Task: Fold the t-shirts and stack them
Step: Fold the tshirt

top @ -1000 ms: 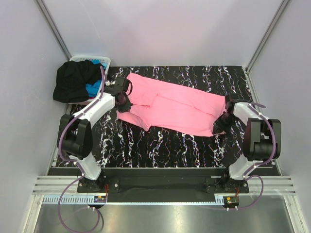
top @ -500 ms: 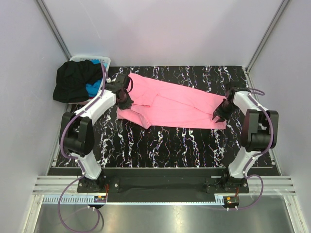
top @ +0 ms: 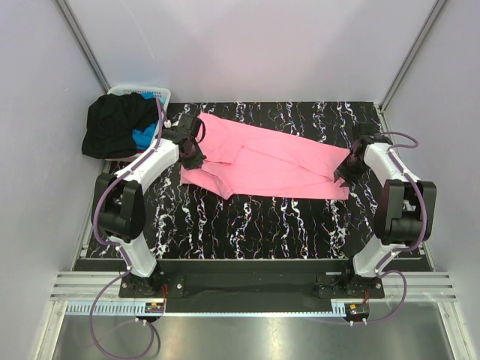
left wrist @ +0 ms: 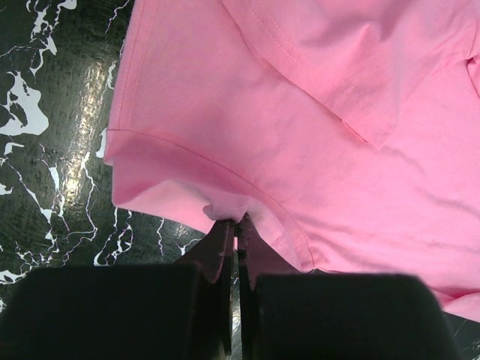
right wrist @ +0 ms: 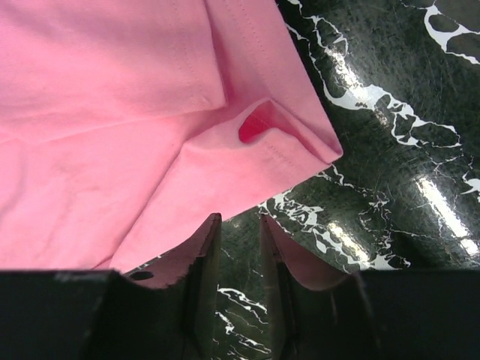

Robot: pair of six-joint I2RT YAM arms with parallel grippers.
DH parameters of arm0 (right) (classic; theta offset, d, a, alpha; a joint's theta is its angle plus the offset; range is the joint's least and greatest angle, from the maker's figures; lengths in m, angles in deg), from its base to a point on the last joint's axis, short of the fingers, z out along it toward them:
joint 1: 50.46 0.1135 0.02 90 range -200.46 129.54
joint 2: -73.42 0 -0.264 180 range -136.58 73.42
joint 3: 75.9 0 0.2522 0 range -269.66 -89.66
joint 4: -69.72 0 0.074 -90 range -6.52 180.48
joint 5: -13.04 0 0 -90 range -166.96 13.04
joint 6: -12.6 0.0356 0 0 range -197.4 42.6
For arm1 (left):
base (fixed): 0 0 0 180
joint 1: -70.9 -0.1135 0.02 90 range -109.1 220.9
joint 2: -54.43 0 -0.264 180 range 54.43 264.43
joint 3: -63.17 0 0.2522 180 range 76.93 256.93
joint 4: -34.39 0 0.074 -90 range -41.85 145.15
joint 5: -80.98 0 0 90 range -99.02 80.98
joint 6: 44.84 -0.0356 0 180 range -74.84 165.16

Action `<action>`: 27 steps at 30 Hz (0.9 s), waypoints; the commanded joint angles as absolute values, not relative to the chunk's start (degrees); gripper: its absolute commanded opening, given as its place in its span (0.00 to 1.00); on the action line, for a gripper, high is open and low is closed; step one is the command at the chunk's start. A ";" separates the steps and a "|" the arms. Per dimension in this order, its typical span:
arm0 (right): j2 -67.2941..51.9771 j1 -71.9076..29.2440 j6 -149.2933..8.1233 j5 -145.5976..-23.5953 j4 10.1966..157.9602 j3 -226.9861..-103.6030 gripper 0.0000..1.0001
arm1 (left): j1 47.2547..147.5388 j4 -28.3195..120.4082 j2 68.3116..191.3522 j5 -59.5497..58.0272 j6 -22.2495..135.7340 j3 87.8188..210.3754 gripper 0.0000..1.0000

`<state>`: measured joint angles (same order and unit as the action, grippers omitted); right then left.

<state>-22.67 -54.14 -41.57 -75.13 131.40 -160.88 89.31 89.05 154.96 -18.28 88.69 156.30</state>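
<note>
1. Pink t-shirt [top: 262, 165] spread lengthwise across the far half of the black marbled table [top: 262, 225], wrinkled, with one flap folded over near its left end.
2. Left gripper [top: 191, 154] at that left end, fingers pressed together on the cloth.
3. In the left wrist view: left gripper [left wrist: 236, 223] pinching a small tuck of hemmed edge on the pink t-shirt [left wrist: 300, 150], the rest of the cloth fanning away ahead of the fingers.
4. Right gripper [top: 343, 174] at the shirt's right end, near its front corner.
5. In the right wrist view: right gripper [right wrist: 238, 221] with jaws narrowly parted, only bare table between them, holding nothing.
6. Hem corner of the pink t-shirt [right wrist: 112, 112] just ahead of those fingertips, doubled over with a small pocket gaping; contact not clear.
7. Black t-shirt [top: 112, 124] and blue t-shirt [top: 142, 137] heaped together over the white basket [top: 150, 94] at the table's far-left corner, close beside the left gripper, well apart from the right one.
</note>
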 commanded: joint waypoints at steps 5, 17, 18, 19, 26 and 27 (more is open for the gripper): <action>-29.75 -53.97 -41.45 -72.47 130.68 -166.20 0.36 | 89.09 88.40 154.53 -18.34 88.58 157.44 0.00; -37.76 -53.97 -41.54 -71.59 130.77 -173.68 0.36 | 89.09 88.49 154.09 -18.51 88.76 156.91 0.00; -37.93 -53.97 -41.54 -71.77 130.77 -173.68 0.36 | 89.09 88.49 154.18 -18.60 88.84 156.91 0.00; -38.20 -53.97 -41.19 -71.51 131.12 -173.60 0.36 | 89.09 88.49 154.18 -18.69 88.76 156.91 0.00; -37.23 -53.97 -41.54 -67.21 133.58 -172.72 0.36 | 89.09 88.49 154.53 -18.87 88.76 157.08 0.00; -36.97 -53.97 -41.54 -65.11 133.84 -172.63 0.36 | 89.09 88.58 154.62 -18.78 88.76 157.08 0.00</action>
